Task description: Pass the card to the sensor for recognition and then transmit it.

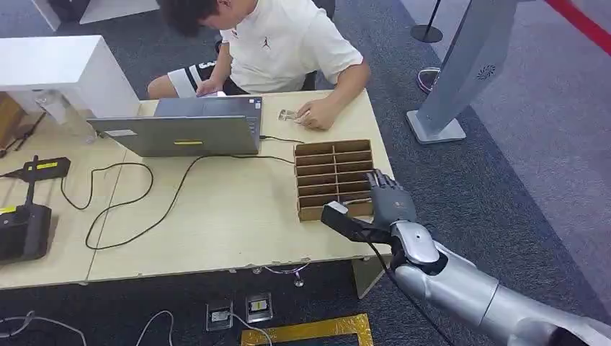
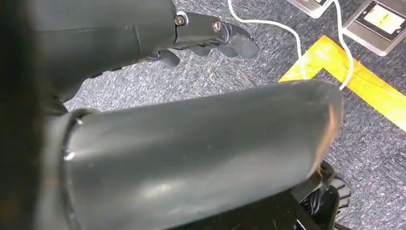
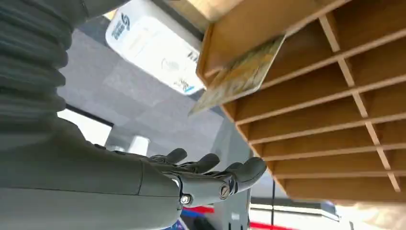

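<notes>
On the far left of the table (image 1: 216,216) sits a black device (image 1: 21,227) with yellow labels whose writing is too small to read; whether it is the sensor I cannot tell. Next comes a grey laptop (image 1: 180,133) with a yellow sticker, also unreadable. Behind it sits a person (image 1: 281,43) whose white shirt carries a small jumping-figure logo.

The left hand (image 2: 206,40) hangs over the carpet, fingers loosely curled and holding nothing.

Further right stands the wooden rack (image 1: 333,178) of slots. In the right wrist view, the card (image 3: 239,74) leans in an end slot of the rack, one corner jutting past the rim. It looks thin, light, stiff and smooth, so likely slippery; the protruding edge seems the best place to pinch, flat faces between thumb and finger. Its yellowish print is blurred.

The right hand (image 1: 389,202) hovers at the rack's near right edge, fingers spread, grasping nothing.

A white board (image 3: 153,52) shows a blue logo, illegible.
</notes>
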`<action>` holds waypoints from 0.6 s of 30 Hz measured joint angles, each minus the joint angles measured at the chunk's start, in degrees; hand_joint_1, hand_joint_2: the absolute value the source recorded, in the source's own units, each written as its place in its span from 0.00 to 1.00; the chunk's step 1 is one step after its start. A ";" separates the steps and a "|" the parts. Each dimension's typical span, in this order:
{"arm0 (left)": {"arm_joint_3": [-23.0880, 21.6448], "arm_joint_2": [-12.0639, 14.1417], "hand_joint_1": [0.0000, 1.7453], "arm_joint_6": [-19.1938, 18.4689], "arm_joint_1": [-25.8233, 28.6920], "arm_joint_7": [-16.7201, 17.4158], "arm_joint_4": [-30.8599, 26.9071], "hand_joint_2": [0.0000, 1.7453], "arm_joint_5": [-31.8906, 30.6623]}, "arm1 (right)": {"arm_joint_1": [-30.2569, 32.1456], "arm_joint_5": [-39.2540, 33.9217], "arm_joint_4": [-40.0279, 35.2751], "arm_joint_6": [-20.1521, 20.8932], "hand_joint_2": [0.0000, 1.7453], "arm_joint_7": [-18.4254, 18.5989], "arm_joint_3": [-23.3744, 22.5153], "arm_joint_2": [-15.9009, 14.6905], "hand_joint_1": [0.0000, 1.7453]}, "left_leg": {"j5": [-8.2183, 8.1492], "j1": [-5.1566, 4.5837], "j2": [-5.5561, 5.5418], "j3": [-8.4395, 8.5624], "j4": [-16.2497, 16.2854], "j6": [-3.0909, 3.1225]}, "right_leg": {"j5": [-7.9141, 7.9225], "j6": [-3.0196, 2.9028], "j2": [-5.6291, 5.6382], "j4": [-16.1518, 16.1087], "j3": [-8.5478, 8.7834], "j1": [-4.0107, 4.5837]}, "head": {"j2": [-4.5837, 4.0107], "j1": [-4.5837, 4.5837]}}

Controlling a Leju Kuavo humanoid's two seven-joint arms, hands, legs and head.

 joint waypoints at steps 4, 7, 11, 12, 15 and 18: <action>-0.02 0.00 0.00 0.00 0.00 0.00 0.00 0.00 0.00 | -0.36 -0.77 2.86 -0.44 1.00 -1.05 0.09 1.66 0.00 | 0.00 0.00 0.00 0.01 0.00 0.00 | 0.00 0.00 -0.01 0.00 -0.01 0.00 | 0.00 0.02; -0.02 -0.02 0.00 0.00 -0.05 0.02 0.00 0.00 -0.02 | -0.41 -1.03 4.37 -0.70 1.00 -1.27 0.24 2.32 0.00 | 0.01 0.00 -0.09 0.00 0.00 0.01 | 0.00 0.00 -0.12 0.00 0.00 0.00 | 0.00 0.02; -0.02 0.02 0.00 0.00 -0.10 0.42 0.00 0.00 -0.02 | -0.42 -1.51 5.40 -0.76 1.00 -1.03 0.66 2.49 0.00 | 0.01 -0.01 -0.06 -0.01 0.00 0.01 | 0.00 0.00 -0.09 -0.01 0.01 -0.01 | 0.00 0.02; -0.02 0.00 0.00 0.00 -0.11 0.42 0.00 0.00 -0.02 | -0.42 -1.55 5.57 -0.79 1.00 -0.89 0.72 2.49 0.00 | 0.00 -0.01 -0.06 -0.01 0.01 0.01 | 0.00 0.00 -0.09 -0.01 0.01 -0.01 | 0.00 0.02; -0.02 0.02 0.00 0.00 -0.10 0.44 0.00 0.00 -0.02 | -0.43 -1.59 6.03 -0.81 1.00 -0.65 1.09 2.56 0.00 | 0.00 -0.01 -0.07 -0.01 0.01 0.01 | 0.00 0.00 -0.10 -0.02 0.00 0.00 | 0.00 0.02; -0.02 0.02 0.00 0.00 -0.11 0.44 0.00 0.00 -0.02 | -0.43 -1.77 6.31 -1.07 1.00 -0.41 1.42 2.64 0.08 | 0.00 0.00 -0.06 0.00 0.00 0.01 | 0.00 0.00 -0.10 -0.01 0.00 0.00 | 0.00 0.02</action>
